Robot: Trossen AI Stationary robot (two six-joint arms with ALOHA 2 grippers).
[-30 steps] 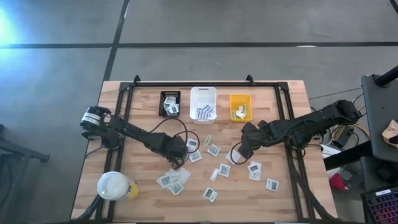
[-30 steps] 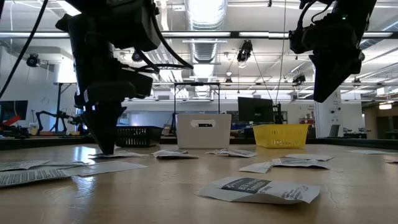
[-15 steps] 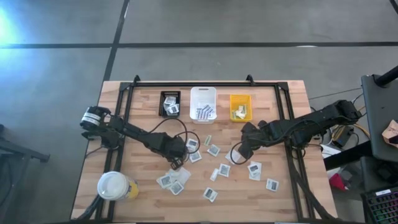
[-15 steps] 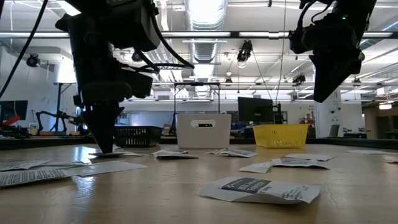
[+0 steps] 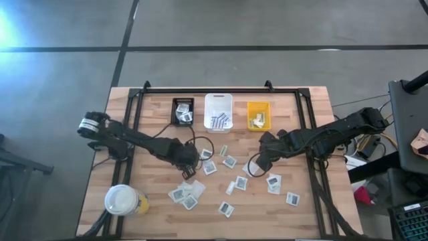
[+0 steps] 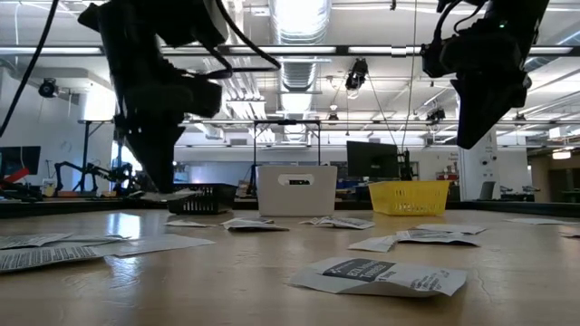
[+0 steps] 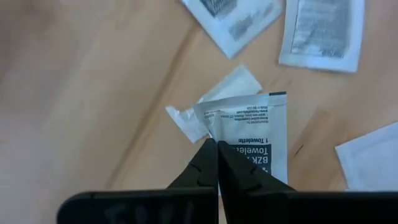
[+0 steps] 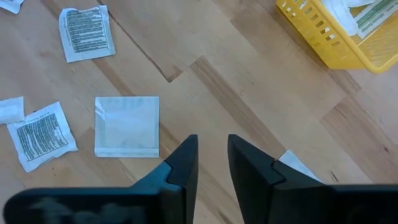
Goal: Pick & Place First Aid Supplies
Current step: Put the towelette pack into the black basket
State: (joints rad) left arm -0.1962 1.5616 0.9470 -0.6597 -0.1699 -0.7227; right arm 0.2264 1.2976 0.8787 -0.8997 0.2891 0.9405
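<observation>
A towelette packet (image 7: 255, 134) being pinched at its edge by the closed left gripper (image 7: 214, 163) and held clear of the wooden table (image 5: 154, 214), other packets (image 5: 231, 184) lying scattered mid-table, the right gripper (image 8: 211, 163) being held slightly parted, gripping nothing, above bare wood near the yellow bin (image 8: 339, 31)

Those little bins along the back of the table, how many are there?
3, in a row at the table's far edge: black bin, white bin, yellow bin. None seems hidden.

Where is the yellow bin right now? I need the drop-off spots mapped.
In the high view, the yellow bin sits at the table's far edge, right of the white bin, with the black bin further left.
</observation>
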